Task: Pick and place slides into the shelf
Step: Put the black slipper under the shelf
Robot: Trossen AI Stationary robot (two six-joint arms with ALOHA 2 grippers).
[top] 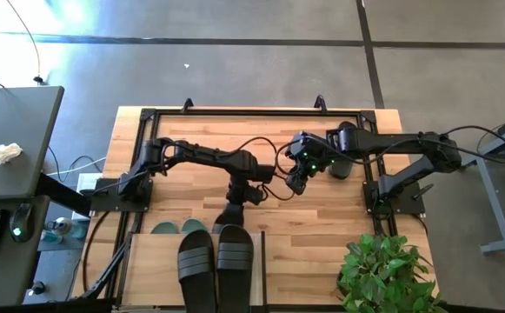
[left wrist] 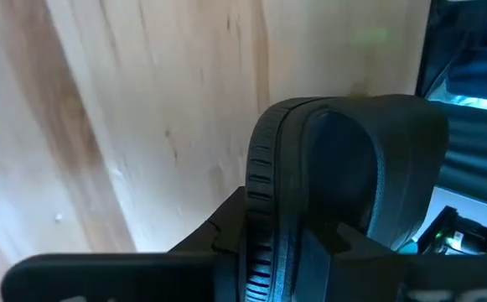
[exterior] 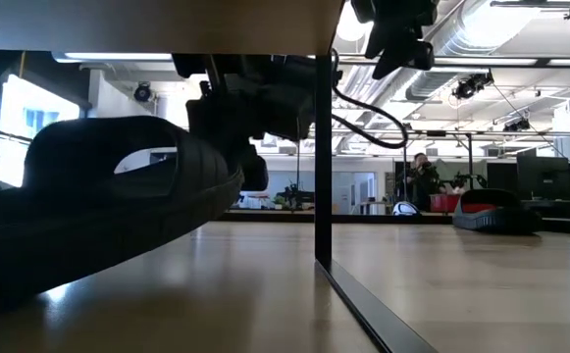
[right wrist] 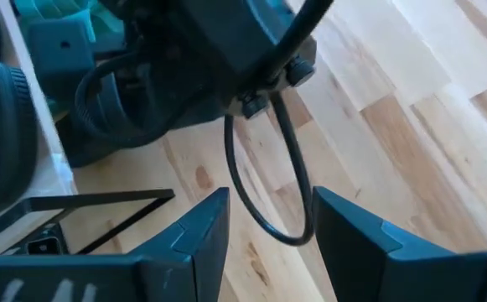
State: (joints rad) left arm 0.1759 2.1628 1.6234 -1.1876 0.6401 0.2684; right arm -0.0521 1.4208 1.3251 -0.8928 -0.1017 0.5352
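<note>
The shelf (top: 152, 269) stands at the table's near edge. Two black slides (top: 215, 261) lie on its top board, and two green slides (top: 180, 228) stick out from under it. My left gripper (top: 235, 202) is shut on a third black slide (exterior: 98, 196), which reaches in under the shelf's top board. My right gripper (top: 297, 180) hangs open and empty just to the right of it, above the table; its fingers also show in the right wrist view (right wrist: 268, 231). A fourth black slide (top: 343, 155) lies on the table at the far right, under the right arm. My left gripper pinches the black slide between its two fingers near the slide's far end; the ridged edge of the sole (left wrist: 258, 201) stands up between them. The fingers come from the far side, slanting down. The slide is tilted, far end raised and near end (exterior: 10, 265) low under the shelf's top board.
The shelf's dark post (exterior: 322, 147) stands just right of the held slide. A black cable (right wrist: 260, 184) loops in front of my right gripper. A potted plant (top: 387, 274) stands at the near right corner. A desk (top: 9, 148) stands beyond the table's left edge.
</note>
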